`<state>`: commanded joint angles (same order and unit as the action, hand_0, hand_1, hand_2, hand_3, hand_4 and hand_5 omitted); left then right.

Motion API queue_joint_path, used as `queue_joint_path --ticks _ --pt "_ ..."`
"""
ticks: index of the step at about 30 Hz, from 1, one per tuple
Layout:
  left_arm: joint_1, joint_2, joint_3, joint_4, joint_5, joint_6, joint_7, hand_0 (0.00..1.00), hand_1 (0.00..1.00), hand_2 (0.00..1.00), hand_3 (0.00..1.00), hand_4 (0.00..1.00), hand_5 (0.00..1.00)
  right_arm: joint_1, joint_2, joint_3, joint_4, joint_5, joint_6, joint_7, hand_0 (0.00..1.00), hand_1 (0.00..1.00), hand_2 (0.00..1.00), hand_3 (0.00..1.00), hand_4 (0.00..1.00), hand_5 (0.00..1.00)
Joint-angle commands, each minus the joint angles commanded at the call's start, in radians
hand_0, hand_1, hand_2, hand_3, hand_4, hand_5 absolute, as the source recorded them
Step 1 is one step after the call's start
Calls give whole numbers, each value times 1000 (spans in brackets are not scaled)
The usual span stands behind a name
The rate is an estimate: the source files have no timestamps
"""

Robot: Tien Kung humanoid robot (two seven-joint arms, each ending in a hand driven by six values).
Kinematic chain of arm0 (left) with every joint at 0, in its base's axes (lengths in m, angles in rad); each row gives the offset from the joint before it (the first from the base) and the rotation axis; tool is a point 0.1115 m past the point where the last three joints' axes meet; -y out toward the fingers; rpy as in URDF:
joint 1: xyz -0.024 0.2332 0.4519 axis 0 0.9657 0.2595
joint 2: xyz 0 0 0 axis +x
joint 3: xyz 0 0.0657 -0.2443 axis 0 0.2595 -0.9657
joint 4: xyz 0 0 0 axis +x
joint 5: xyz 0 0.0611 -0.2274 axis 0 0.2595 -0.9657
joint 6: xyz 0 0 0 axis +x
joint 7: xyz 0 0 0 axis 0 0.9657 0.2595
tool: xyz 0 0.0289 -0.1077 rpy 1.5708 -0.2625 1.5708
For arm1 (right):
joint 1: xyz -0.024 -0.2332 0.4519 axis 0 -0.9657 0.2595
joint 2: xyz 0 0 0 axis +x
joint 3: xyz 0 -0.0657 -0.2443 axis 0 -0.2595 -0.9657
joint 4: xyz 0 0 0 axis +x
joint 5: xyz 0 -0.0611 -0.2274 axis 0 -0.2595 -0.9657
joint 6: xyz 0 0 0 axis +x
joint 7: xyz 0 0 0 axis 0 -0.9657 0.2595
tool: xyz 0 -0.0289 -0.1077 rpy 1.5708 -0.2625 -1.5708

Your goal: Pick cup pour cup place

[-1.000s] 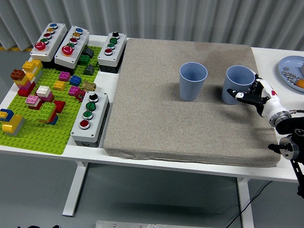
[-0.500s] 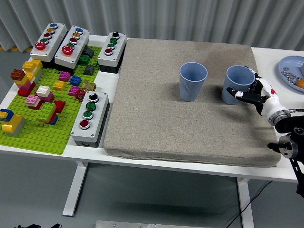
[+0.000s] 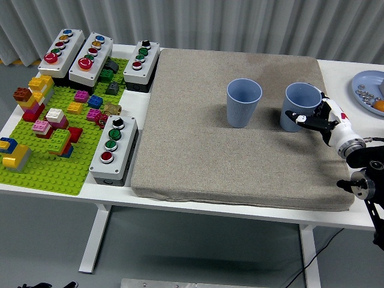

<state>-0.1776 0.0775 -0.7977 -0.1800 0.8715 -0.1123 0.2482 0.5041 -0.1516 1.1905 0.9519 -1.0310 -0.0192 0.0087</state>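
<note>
Right hand [image 3: 317,119] wraps its fingers around the right blue cup [image 3: 301,105], upright on the grey mat [image 3: 228,162]. Just left stands the second blue cup [image 3: 243,102], apart from it; neither cup's contents can be made out.

Two pale blue cups [image 3: 244,102] on a beige-grey mat [image 3: 237,126]; white table [image 3: 354,217]; bright green baseplate [image 3: 45,159] with multicoloured bricks [image 3: 37,96]; white-and-black hand [image 3: 327,120].

Grey curtain [image 3: 240,24] behind white table [image 3: 54,191], grey floor [image 3: 198,252].
</note>
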Motion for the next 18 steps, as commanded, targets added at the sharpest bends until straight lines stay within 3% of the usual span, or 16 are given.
queue_joint_path --ticks 18 --pt "-1 -1 3 0 1 -1 0 765 752 812 651 498 973 0 7 -6 -16 6 -4 6 998 973 998 998 835 194"
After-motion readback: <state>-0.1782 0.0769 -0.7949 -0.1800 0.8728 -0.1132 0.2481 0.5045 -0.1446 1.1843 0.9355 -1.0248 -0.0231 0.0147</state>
